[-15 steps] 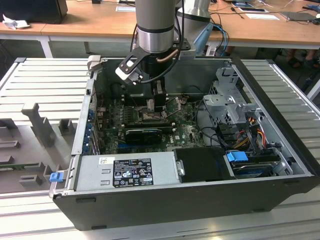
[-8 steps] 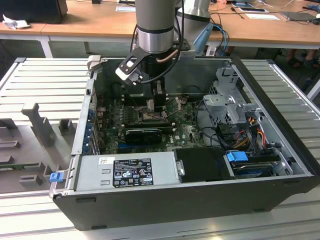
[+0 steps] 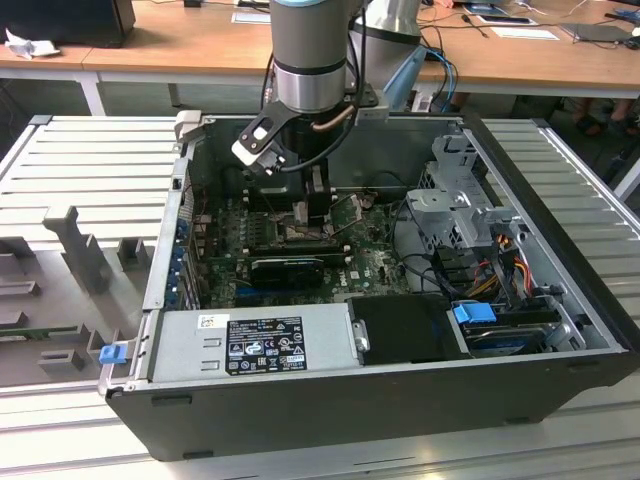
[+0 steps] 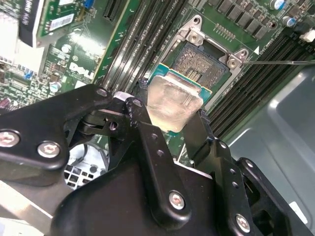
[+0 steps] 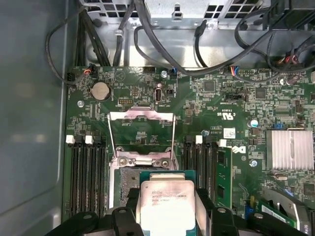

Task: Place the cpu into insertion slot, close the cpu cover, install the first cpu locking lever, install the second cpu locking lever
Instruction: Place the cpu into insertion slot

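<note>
My gripper [image 4: 172,109] is shut on the cpu [image 4: 170,101], a pale silver square chip pinched by two opposite edges between the black fingers [image 4: 143,110]. The cpu [image 5: 166,209] hangs close over the insertion slot [image 4: 203,63], covering part of its grey-gold pin field; I cannot tell whether it touches. The slot [image 5: 126,181] shows beside the chip. The cpu cover [image 5: 141,116], a silvery frame, stands flipped open beside the slot. A thin lever rod [image 4: 275,62] sticks out from the slot's corner. In the exterior view the gripper [image 3: 312,205] reaches down into the open computer case over the green board.
A long black ribbed card [image 3: 290,268] lies in front of the slot. Memory slots [image 5: 88,172] flank it. A finned heatsink [image 5: 288,150], black cables [image 5: 197,49], the power supply [image 3: 265,342] and a drive cage [image 3: 455,210] crowd the case walls [image 3: 170,250].
</note>
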`<act>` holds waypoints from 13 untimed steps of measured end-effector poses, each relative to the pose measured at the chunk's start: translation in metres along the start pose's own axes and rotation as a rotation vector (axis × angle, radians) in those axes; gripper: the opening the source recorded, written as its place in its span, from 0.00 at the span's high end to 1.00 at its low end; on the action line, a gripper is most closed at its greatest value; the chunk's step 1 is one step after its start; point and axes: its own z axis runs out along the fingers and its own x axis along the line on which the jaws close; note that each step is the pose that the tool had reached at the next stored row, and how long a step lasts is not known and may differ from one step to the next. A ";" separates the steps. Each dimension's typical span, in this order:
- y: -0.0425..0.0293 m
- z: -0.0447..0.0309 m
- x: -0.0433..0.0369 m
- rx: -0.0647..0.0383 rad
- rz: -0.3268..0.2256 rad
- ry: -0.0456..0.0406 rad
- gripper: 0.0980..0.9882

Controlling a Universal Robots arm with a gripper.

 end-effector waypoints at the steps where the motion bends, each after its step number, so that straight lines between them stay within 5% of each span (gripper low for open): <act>1: -0.0001 0.0015 0.0004 0.000 0.000 0.0000 0.52; 13: -0.0020 0.0029 0.0034 0.000 0.000 0.0000 0.52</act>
